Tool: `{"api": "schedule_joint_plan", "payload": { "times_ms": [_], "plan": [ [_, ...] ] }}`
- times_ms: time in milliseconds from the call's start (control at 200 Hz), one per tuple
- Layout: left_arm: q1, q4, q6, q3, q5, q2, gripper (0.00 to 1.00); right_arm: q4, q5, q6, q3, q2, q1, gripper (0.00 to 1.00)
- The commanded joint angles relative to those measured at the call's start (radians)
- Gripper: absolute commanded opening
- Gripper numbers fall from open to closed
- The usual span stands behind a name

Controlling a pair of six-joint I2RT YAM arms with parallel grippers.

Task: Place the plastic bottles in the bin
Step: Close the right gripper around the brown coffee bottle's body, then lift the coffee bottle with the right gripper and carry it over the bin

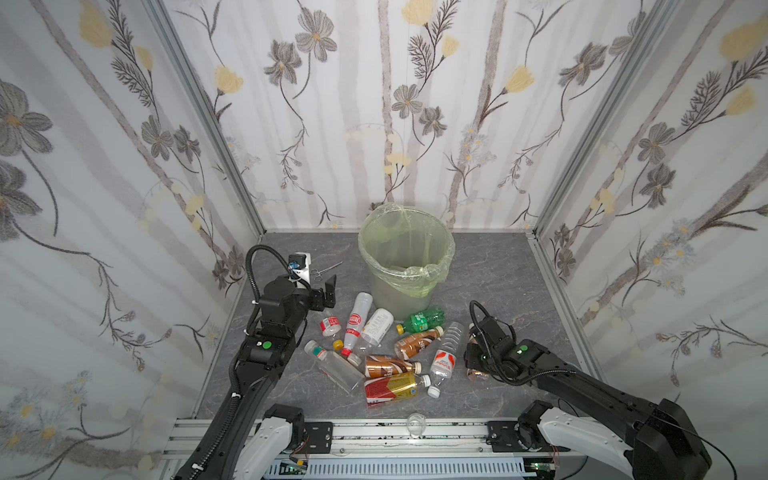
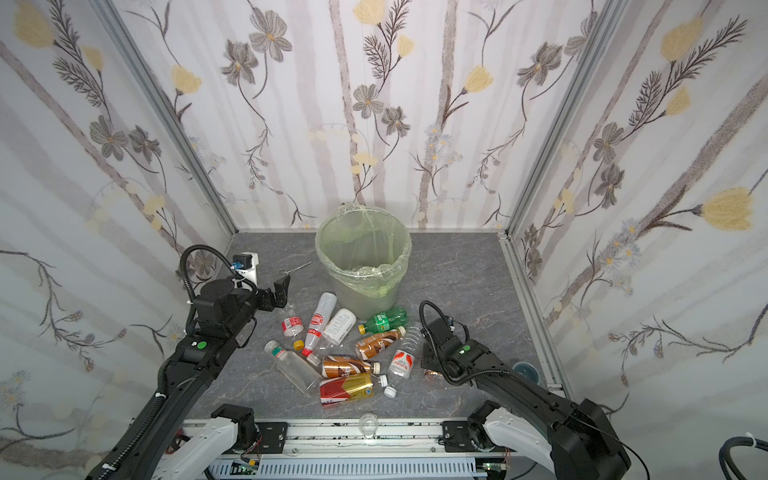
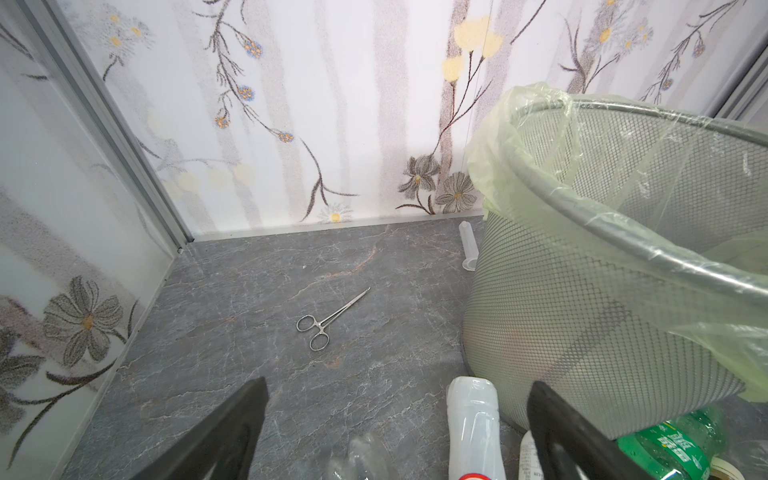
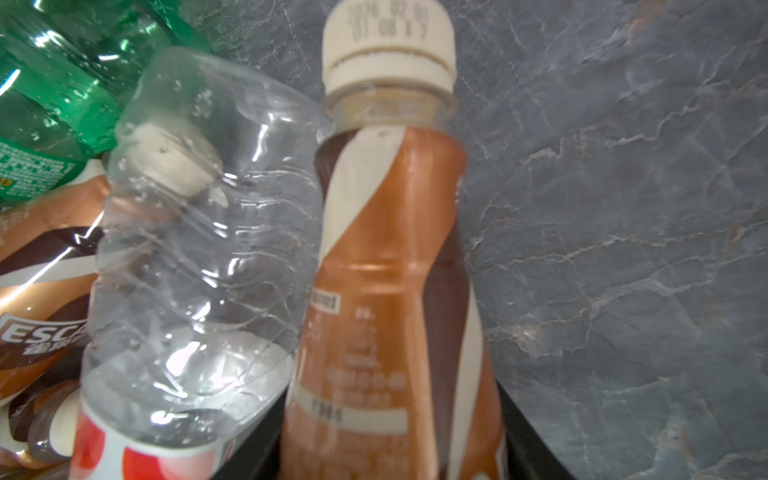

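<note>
Left gripper: the black left gripper (image 1: 326, 295) hangs at the left-centre of both top views. Its fingers (image 3: 232, 428) are spread wide and hold nothing.
Forceps: slim silver metal forceps (image 3: 328, 320) with two ring handles lie flat on the dark grey marbled table (image 1: 498, 282). They lie between the left gripper and the bin, apart from both.
Plastic bottles: the small plastic bottles (image 1: 388, 365) lie on their sides in a loose heap at the centre of both top views. They are in front of the bin and outside it. The red-gold bottle (image 1: 390, 388) lies nearest the bottom edge.
Bin: the round pale grey-green mesh bin (image 1: 399, 295), lined with a light green bag, stands upright at centre, just behind the heap.
Green bottle: the green bottle (image 1: 424, 318) lies just beside the bin's foot.
Clear bottle: the ribbed clear bottle (image 4: 187, 270) with a red-white label lies just beside the held one.
Right gripper: the right gripper (image 4: 386, 449) is low over the table at right-centre. Its jaws are wide apart and sit against both sides of a brown-orange bottle (image 4: 386, 270) with a cream cap.
Cup: a small grey-blue cup (image 2: 524, 370) stands right of that arm.
</note>
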Motion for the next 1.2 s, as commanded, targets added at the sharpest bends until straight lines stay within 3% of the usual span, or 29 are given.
{"api": "schedule_joint_plan", "payload": {
  "times_ms": [0, 485, 905, 1194],
  "plan": [
    [0.001, 0.022, 0.0, -0.001, -0.006, -0.004, 1.0, -0.032, 0.075, -0.016, 0.022, -0.01, 0.0, 0.53],
    [0.003, 0.022, 0.002, 0.0, -0.005, -0.003, 1.0, -0.109, 0.184, -0.126, 0.186, -0.082, -0.042, 0.53],
    [0.007, 0.022, -0.001, 0.0, 0.001, 0.004, 1.0, -0.053, 0.147, -0.388, 0.427, -0.082, -0.151, 0.53],
    [0.012, 0.023, -0.004, 0.002, 0.011, 0.009, 1.0, 0.063, 0.05, -0.551, 0.671, 0.025, -0.158, 0.51]
  ]
}}
